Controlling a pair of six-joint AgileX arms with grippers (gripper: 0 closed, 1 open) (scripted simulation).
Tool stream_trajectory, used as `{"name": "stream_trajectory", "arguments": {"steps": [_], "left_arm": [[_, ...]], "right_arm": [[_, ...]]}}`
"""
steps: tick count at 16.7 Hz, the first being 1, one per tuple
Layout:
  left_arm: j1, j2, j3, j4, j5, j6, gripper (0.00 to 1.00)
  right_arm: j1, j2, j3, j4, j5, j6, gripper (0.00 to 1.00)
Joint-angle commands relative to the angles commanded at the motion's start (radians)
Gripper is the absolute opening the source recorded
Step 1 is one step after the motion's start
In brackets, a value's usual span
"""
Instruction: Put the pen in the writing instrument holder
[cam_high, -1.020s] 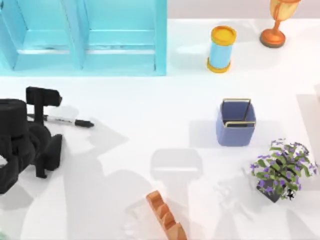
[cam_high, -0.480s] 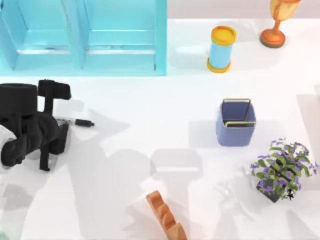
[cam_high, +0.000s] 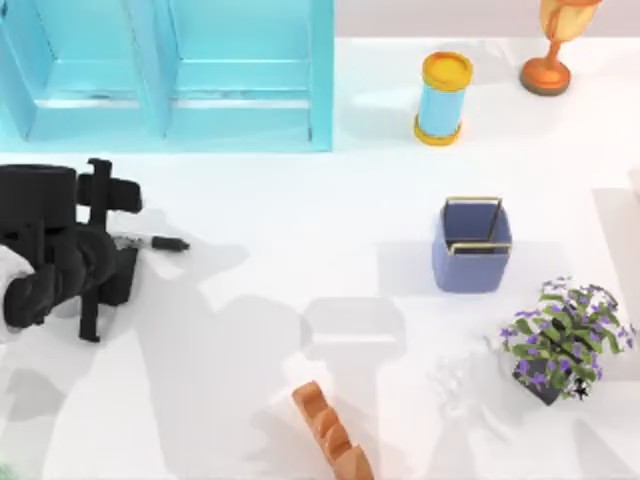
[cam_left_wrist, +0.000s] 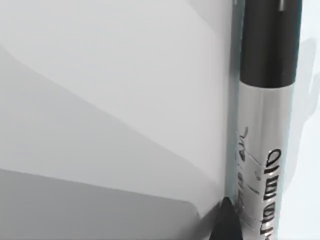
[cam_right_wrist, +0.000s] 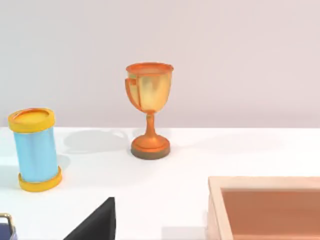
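White tabletop (cam_high: 300, 200) carries everything, with one big turquoise shelf unit (cam_high: 170, 75) along its far edge. Taking the periwinkle writing instrument holder (cam_high: 472, 245) as the landmark: it stands upright and empty-looking toward the table's right, and the shelf unit is well apart from it, up and to the left.

One left gripper (cam_high: 98, 250), on the black AgileX arm, sits far to the holder's left, its two fingers straddling the pen (cam_high: 160, 243). They look spread either side of the barrel, not yet clamped. The left wrist view has the pen's (cam_left_wrist: 265, 125) labelled grey barrel and black cap very close, lying flat on the table.

Judging by this, the grasp step is in hand: next the fingers need to pinch the barrel, lift, carry it rightward to the holder and tip it upright over the gold rim.

Around the holder, one of each: a flowering pot plant (cam_high: 562, 338) just beside it, a blue cylinder with yellow ends (cam_high: 442, 98) beyond it, an orange trophy cup (cam_right_wrist: 149, 110) farther back, and an orange toothed rack (cam_high: 330, 432) nearer the front.
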Motion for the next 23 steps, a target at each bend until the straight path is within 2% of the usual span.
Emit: {"name": "stream_trajectory", "arguments": {"steps": [7,15,16,19,23], "left_arm": [[0.000,0.000,0.000,0.000,0.000,0.000,0.02],[0.000,0.000,0.000,0.000,0.000,0.000,0.00],[0.005,-0.216,0.046,-0.451,0.036,0.070,0.00],[-0.001,-0.248,0.042,-0.482,0.035,0.067,0.00],[-0.033,-0.425,0.029,-0.646,0.027,0.043,0.00]], "right_arm": [[0.000,0.000,0.000,0.000,0.000,0.000,1.00],[0.000,0.000,0.000,0.000,0.000,0.000,1.00],[0.000,0.000,0.000,0.000,0.000,0.000,1.00],[0.000,0.000,0.000,0.000,0.000,0.000,1.00],[0.000,0.000,0.000,0.000,0.000,0.000,1.00]]}}
